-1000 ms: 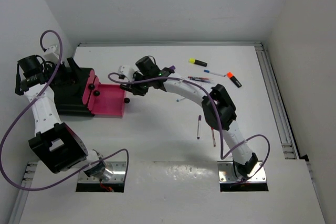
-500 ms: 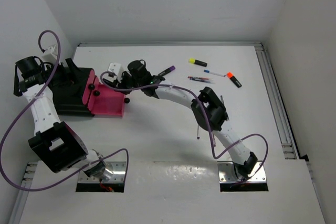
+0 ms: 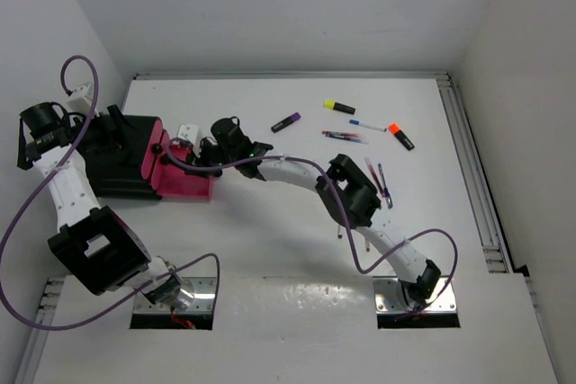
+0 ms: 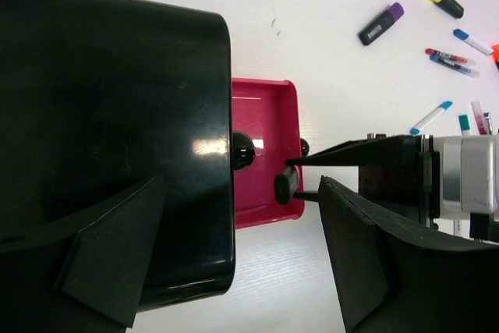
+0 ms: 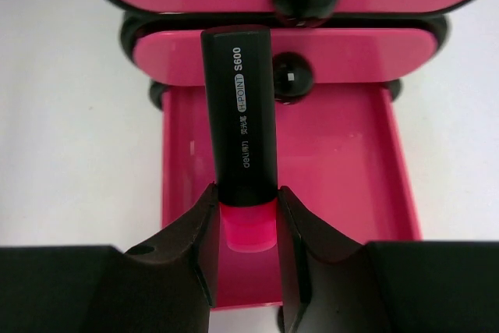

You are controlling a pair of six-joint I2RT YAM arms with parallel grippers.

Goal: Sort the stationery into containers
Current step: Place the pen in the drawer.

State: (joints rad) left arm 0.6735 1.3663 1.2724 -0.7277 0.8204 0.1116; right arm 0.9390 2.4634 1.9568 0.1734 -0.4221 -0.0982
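My left tool [image 4: 242, 185] hangs wide and empty over the black box [image 4: 109, 99]. Right tool [image 5: 245, 200] is pinching the pink highlighter [image 5: 240, 107] by its pink end, right above the magenta tray [image 5: 351, 161]. I'd dip lower, stay centred between the walls, then let go so it doesn't bounce.

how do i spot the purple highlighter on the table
On the white table, look right of the pink tray, toward the back. The purple highlighter is the leftmost loose piece: stubby, black body, purple cap, unlike the yellow-capped highlighter nearby.
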